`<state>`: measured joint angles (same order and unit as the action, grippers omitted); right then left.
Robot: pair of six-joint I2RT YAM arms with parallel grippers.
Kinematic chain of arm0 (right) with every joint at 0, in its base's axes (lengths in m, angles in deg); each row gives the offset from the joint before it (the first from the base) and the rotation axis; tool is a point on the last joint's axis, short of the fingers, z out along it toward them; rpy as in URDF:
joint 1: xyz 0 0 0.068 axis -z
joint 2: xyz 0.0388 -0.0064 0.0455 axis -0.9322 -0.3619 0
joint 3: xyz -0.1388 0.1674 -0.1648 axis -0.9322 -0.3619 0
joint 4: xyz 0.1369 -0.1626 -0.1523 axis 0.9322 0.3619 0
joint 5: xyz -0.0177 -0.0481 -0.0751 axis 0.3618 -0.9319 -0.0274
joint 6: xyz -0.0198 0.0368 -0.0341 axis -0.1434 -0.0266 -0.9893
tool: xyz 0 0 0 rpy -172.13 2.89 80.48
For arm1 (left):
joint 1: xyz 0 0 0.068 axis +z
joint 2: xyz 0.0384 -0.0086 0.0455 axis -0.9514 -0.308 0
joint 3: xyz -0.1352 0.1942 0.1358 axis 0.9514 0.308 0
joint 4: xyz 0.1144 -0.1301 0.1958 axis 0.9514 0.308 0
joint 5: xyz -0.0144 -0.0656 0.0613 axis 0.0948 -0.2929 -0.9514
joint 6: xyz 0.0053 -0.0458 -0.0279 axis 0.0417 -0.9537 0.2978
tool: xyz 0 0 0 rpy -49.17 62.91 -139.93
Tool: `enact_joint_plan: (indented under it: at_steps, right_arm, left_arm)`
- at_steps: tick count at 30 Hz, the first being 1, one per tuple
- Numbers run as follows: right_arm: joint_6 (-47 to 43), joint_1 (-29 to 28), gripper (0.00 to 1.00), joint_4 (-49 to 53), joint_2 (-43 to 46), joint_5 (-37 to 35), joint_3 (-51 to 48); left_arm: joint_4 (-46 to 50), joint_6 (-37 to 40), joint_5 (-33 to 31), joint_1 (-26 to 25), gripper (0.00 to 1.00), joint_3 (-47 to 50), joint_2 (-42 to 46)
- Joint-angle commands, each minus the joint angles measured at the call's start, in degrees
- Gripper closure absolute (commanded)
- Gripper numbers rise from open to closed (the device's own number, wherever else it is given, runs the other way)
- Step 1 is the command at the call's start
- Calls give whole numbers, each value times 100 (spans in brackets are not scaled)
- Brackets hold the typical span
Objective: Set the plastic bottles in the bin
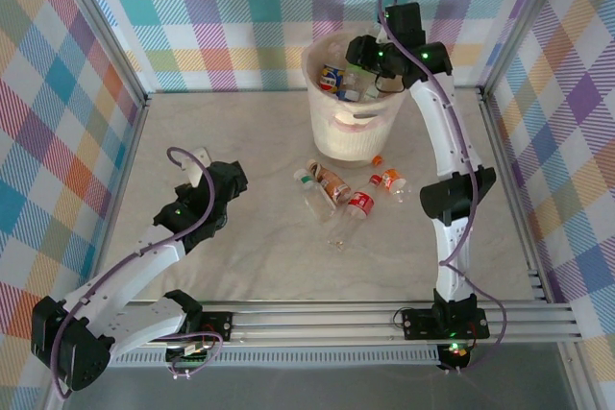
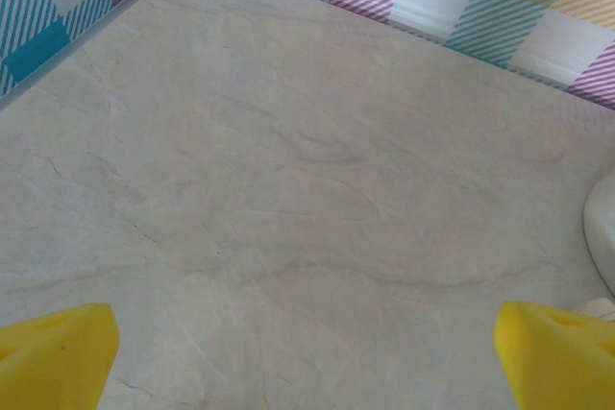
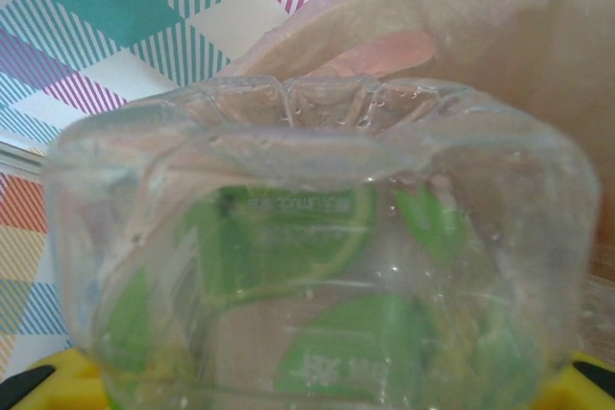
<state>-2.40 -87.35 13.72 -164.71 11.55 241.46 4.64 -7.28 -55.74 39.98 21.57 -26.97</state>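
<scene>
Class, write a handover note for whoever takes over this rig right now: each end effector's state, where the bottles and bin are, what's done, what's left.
Left end effector: open, empty, over bare table.
Right end effector: shut on a green-labelled bottle, over the mouth of the bin.
Done: binned bottles already lie inside.
Left: drop the held one, then collect the loose bottles lying on the table in front of the bin.

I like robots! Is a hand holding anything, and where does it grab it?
The right hand squeezes a clear green-labelled bottle by the sides of its body, over the bin. The left hand is open and empty.
</scene>
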Motion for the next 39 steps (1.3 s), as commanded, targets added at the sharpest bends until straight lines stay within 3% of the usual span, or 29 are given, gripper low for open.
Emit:
enact_joint_plan:
  at_steps: [1, 13, 34, 39]
  right_arm:
    - [526, -52, 55, -549, -131, 137, 107]
    - [1278, -59, 48, -1334, -478, -165, 11]
    - [651, -77, 21, -793, -390, -1194, -10]
    - [452, -73, 20, -680, -298, -1526, -15]
  left_arm:
    - [-15, 140, 71, 83, 0, -113, -47]
    - [-31, 246, 196, 177, 0, -90, 45]
    - [-140, 255, 443, 333, 0, 29, 105]
    - [-153, 256, 484, 360, 0, 21, 81]
